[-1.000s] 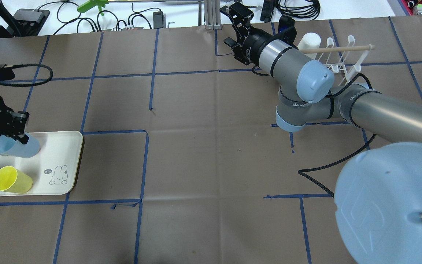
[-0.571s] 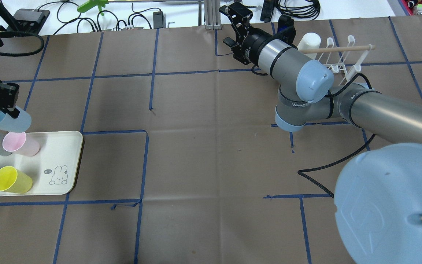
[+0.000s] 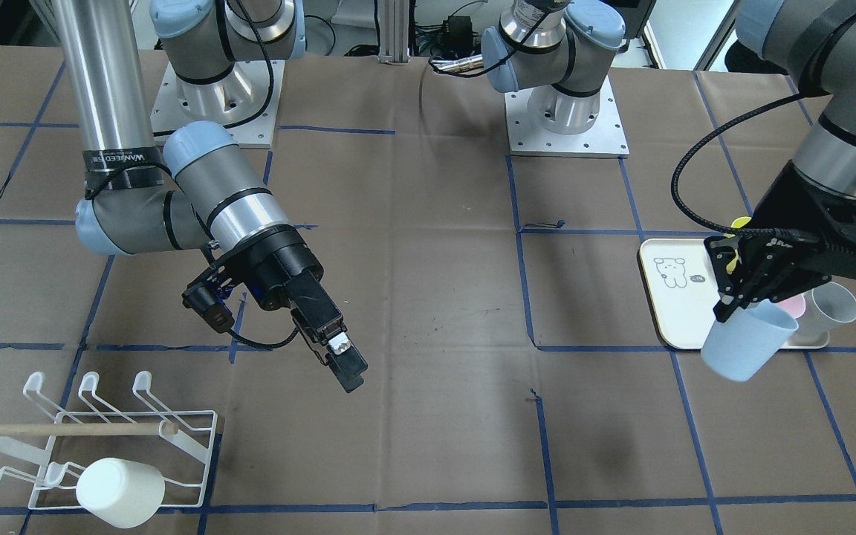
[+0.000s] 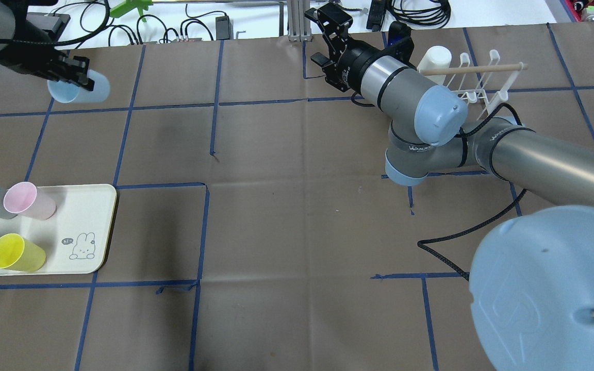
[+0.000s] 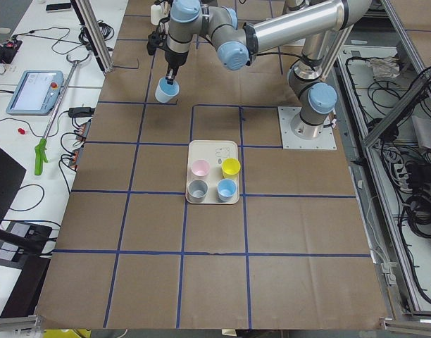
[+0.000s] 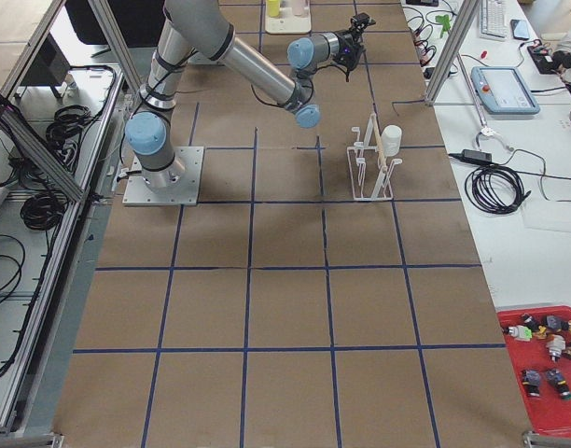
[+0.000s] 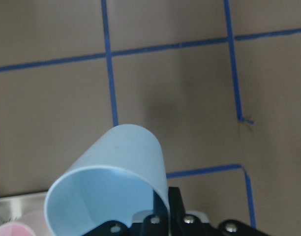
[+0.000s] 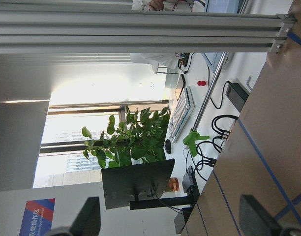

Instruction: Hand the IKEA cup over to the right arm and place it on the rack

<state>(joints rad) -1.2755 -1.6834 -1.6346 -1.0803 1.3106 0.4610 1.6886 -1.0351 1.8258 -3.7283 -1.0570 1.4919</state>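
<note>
I am pinching the blue cup [image 3: 747, 345] by its wall at the rim with my left gripper [image 3: 730, 299], one finger inside and one outside as far as the wrist view shows. The cup is hanging tilted in the air on my left side of the table [image 4: 286, 221], apart from the cream tray [image 3: 675, 312]. My right gripper [image 4: 314, 35] is waiting with its jaws spread wide, well apart from the cup, across the table and near the rack [image 3: 101, 429]. I am judging the grip to be the weak point: a thin, smooth wall held at one edge is likely to pivot or slide if I swing it fast. At the handover I am risking a clash if the right fingers close where my left ones are sitting. I am also risking a drop if I let go before the right has a firm hold. A white cup [image 3: 120, 483] is sitting at one end of the rack, apparently over a prong, so I am counting on a free prong. A cup taken at the wrong angle may not go mouth-first over it.
</note>
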